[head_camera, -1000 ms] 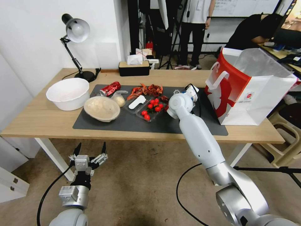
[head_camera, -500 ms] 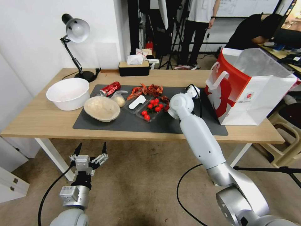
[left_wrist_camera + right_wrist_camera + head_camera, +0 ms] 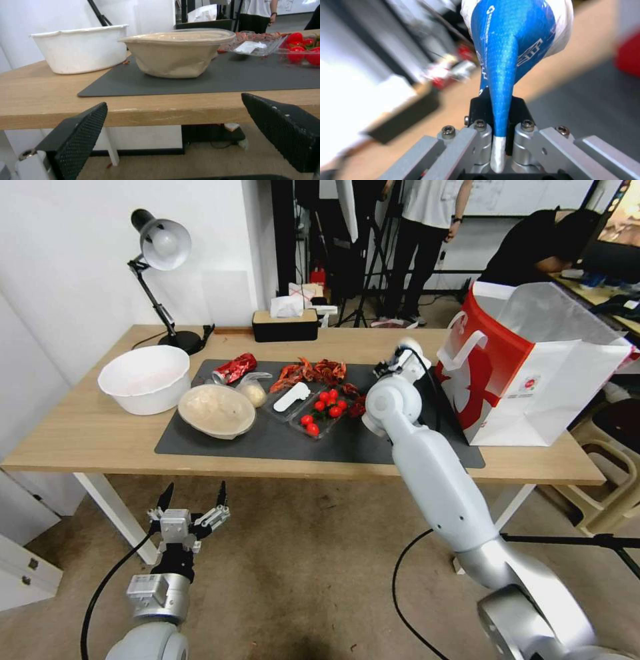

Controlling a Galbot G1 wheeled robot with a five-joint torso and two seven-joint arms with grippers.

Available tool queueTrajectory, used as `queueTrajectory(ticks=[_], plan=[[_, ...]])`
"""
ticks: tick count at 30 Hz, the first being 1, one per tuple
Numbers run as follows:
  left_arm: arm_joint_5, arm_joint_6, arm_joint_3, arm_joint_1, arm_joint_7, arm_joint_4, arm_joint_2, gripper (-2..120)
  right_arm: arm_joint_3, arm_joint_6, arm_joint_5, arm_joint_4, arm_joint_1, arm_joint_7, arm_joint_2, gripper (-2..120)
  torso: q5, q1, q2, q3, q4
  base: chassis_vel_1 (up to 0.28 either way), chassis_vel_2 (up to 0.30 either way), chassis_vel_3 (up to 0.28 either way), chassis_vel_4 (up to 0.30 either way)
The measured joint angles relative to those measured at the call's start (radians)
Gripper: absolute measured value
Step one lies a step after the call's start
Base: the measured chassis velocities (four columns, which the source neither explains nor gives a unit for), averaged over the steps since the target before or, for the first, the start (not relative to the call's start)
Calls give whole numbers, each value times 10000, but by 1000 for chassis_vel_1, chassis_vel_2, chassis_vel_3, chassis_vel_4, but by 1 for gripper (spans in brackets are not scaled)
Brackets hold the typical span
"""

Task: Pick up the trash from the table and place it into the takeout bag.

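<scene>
My right gripper (image 3: 498, 100) is shut on a flattened blue paper cup (image 3: 511, 47) with a white rim. It hangs over the dark grey mat (image 3: 267, 441), beside the red side of the takeout bag (image 3: 527, 370); in the head view the gripper (image 3: 399, 361) is mostly hidden by its wrist. On the mat's left lie a lidded beige bowl (image 3: 217, 410), a crushed red can (image 3: 235, 367) and a clear bag with a pale lump (image 3: 253, 391). My left gripper (image 3: 192, 501) is open, parked below the table's (image 3: 80, 437) front edge, facing the bowl (image 3: 176, 51).
A white bowl (image 3: 143, 378), a desk lamp (image 3: 161, 245) and a black tissue box (image 3: 285, 324) stand on the table. Clear trays with cherry tomatoes (image 3: 323, 410) and red crayfish shells (image 3: 313, 371) lie mid-mat. A beige stool (image 3: 603, 460) stands right of the table.
The right arm has risen and swung toward the takeout bag with the blue cup in its grip. The left arm has stayed still.
</scene>
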Motion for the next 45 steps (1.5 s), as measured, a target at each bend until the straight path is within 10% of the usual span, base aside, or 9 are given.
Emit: queueTrajectory(ticks=[18,31,45], plan=[[16,28,-21,-46,-1,20,-42,100,416,455,-1224,1368,-170,-1757,-883,0,1,-1,0,0,1,0,0,0,0],[238,50,92,-36,-2,60,-78,100,2962,-1162,-1371,1756,410,469,-2385,0,1,0,-2,1,-2,0,0,0,0],[304,26,129,-47,-15,105,-70,100,3414,-1668,151,1322,417,1846,-2366,50,-1,0,-1,1,1,0,0,0,0]])
